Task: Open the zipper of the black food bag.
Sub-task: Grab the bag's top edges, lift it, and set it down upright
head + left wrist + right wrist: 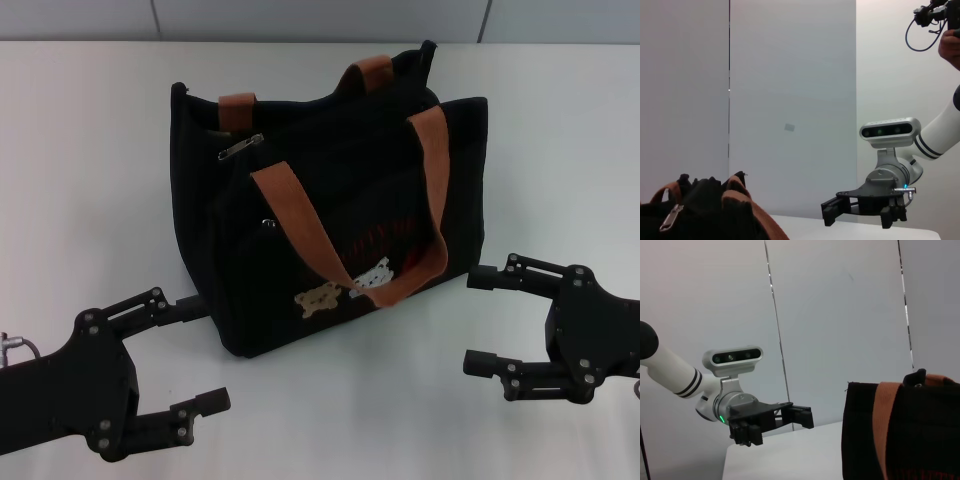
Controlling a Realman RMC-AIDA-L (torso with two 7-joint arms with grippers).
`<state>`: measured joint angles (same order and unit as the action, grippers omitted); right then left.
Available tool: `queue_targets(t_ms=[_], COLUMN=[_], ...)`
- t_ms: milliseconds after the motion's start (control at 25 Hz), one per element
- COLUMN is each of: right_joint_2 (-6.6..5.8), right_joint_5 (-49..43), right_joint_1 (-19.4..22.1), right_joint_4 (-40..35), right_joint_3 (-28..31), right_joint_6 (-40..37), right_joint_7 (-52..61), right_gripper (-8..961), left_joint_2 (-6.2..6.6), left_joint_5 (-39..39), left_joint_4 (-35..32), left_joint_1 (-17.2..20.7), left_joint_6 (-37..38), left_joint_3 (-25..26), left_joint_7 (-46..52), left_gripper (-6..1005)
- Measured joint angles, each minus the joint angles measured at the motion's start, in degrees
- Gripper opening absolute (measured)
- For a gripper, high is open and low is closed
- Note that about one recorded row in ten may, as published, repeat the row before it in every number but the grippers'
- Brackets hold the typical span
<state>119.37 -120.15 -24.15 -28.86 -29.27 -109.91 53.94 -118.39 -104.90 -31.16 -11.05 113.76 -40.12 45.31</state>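
Note:
The black food bag (300,200) stands upright in the middle of the white table, with orange-brown handles (295,215) and bear patches on its front. The zipper runs along its top rim, and its silver pull tab (240,147) lies at the left end. My left gripper (195,355) is open, low at the bag's front left corner, with its upper finger close to the bag's base. My right gripper (476,320) is open, low beside the bag's right side and a little apart from it. The left wrist view shows the bag's top (705,212), the pull tab (670,218) and the right gripper (860,215).
A small front-pocket zipper pull (268,224) hangs on the bag's left front. In the right wrist view the bag (920,435) fills the lower right and the left gripper (775,424) shows farther off. The white table (90,160) extends on both sides, with a grey wall behind.

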Motion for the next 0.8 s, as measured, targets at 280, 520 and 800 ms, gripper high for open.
queue_targets(t_ms=[280, 520, 800], right_joint_2=[-0.01, -0.02, -0.02], right_joint_5=[0.12, 1.0, 1.03], right_joint_1=[0.19, 0.3, 0.59], right_joint_4=[0.57, 0.57, 0.56], right_joint_3=[0.54, 0.62, 0.64], right_joint_6=[0.36, 0.36, 0.14], right_joint_7=[-0.04, -0.29, -0.7], right_gripper=[843, 842, 842], left_joint_2=[-0.07, -0.18, -0.21], left_joint_5=[0.05, 0.63, 2.84], left_joint_4=[-0.04, 1.92, 3.47], left_joint_1=[-0.02, 0.06, 0.41], left_joint_6=[0.59, 0.92, -0.82], left_joint_3=[0.29, 0.4, 2.5], left_joint_7=[-0.03, -1.58, -3.18], left_gripper=[789, 780, 769])
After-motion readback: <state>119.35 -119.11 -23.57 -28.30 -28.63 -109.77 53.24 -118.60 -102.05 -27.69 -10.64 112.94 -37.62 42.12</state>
